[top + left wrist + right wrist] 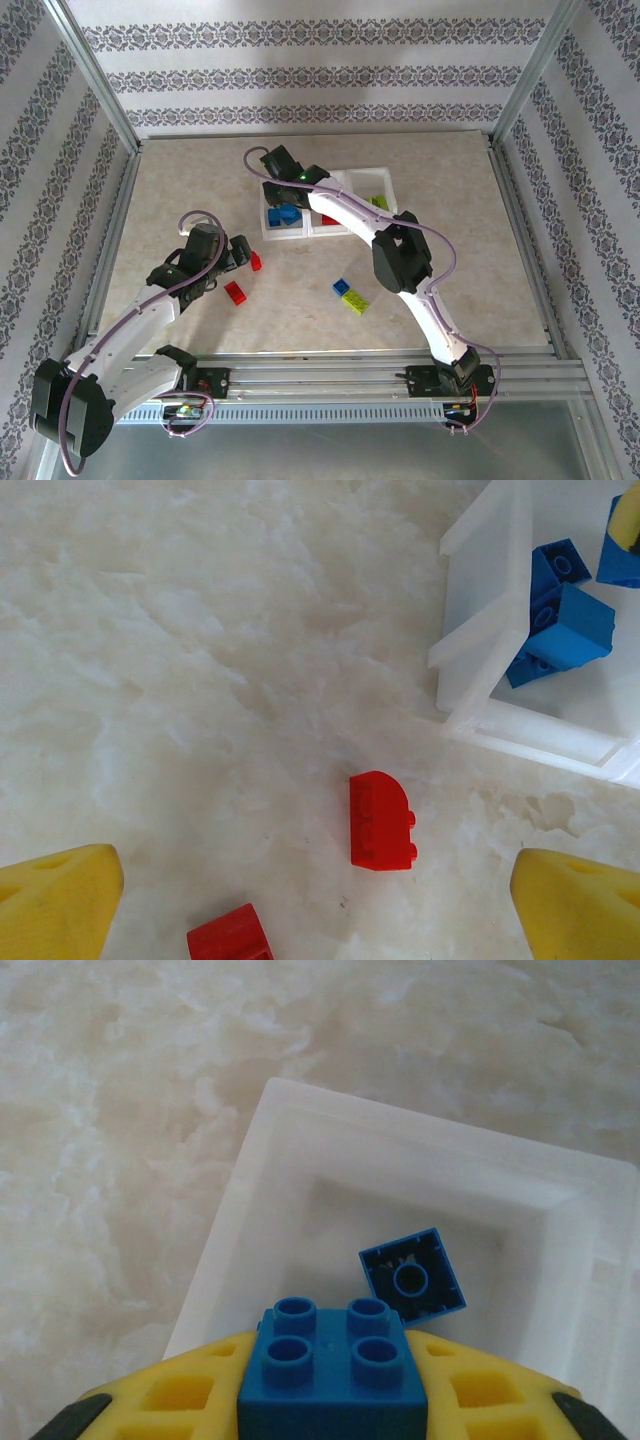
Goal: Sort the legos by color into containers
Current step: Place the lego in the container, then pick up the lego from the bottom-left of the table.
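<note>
the left gripper (pixel 316 885) hangs spread wide over the tabletop (pixel 180 190), left of its middle, with nothing between its yellow fingers (pixel 55 905). a red lego (pixel 382 822) lies flat just ahead of it, and a second red lego (pixel 230 935) sits closer to the tabletop's near edge. neither is touched. around the middle of the tabletop a blue lego (pixel 341 287) rests against a couple of lime legos (pixel 354 303), well apart from the red ones. the containers (pixel 368 172) stand in a row toward the far edge, about midway along it. the left bin (pixel 245 1220) holds blue legos (pixel 565 625), a bit of red (pixel 328 220) shows in the compartment beside it, next to the arm, and a lime piece (pixel 378 202) lies in the one at the right end. the right gripper (pixel 335 1400) is above the left bin, pinching a blue four-stud lego (pixel 335 1355) — studs facing the wrist camera — while another blue piece (pixel 413 1275) lies tilted on the bin floor below.
</note>
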Robot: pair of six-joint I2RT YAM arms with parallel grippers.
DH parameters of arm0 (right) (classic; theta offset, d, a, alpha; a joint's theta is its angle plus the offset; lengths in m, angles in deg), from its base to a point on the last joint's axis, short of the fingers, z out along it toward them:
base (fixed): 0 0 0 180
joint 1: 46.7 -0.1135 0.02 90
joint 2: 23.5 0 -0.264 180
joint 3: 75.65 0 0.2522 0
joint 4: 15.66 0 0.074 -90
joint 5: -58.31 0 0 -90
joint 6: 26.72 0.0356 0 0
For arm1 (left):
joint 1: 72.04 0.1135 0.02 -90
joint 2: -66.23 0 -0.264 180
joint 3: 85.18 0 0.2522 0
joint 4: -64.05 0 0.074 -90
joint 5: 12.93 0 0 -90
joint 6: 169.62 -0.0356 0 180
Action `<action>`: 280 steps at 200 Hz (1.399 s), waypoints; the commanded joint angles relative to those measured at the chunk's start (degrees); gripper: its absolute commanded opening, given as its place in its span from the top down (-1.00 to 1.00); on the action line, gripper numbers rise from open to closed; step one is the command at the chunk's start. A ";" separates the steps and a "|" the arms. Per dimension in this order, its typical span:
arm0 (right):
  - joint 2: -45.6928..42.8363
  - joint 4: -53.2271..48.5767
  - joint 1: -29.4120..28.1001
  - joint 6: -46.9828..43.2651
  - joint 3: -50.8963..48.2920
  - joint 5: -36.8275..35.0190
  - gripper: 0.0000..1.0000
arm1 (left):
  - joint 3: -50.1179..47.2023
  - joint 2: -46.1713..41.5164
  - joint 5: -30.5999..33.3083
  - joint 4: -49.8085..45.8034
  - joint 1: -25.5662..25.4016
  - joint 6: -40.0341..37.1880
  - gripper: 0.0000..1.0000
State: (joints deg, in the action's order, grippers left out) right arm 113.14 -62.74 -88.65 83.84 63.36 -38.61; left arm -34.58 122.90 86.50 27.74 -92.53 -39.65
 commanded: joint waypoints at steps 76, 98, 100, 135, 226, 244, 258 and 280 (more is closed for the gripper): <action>4.87 -2.05 1.13 -0.26 6.98 2.79 0.08 | -1.16 -0.92 -1.17 -1.88 0.81 0.81 -0.99; 4.05 -2.42 1.21 -0.51 6.74 2.60 0.06 | -1.08 -1.04 -1.51 -2.01 0.81 0.73 -0.99; 3.96 -2.44 1.25 -0.52 6.65 2.61 0.06 | -1.07 -1.05 -1.58 -2.05 0.83 0.73 -0.99; 1.31 -2.36 0.99 -1.17 5.12 2.17 0.03 | -0.89 -1.31 -3.07 -2.71 0.85 0.35 -0.99; -11.51 0.75 -0.26 -0.94 -9.05 -1.45 -0.10 | -2.00 -3.51 -6.35 -8.59 0.68 0.29 -1.00; -15.48 2.51 -0.24 -0.01 -15.20 -2.03 -0.15 | -3.05 -3.02 -7.96 -8.16 0.51 0.80 -0.99; -18.81 3.86 -0.28 0.97 -20.30 -2.81 -0.20 | -3.82 -2.60 -8.64 -7.44 0.04 1.50 -0.97; -23.87 5.16 -0.24 2.29 -27.57 -4.25 -0.29 | -4.67 -1.49 -9.00 -6.42 -0.77 2.56 -0.92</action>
State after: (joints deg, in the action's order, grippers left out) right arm 94.45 -59.74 -88.21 84.21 42.31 -39.90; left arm -38.28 120.45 78.92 21.99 -92.66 -38.86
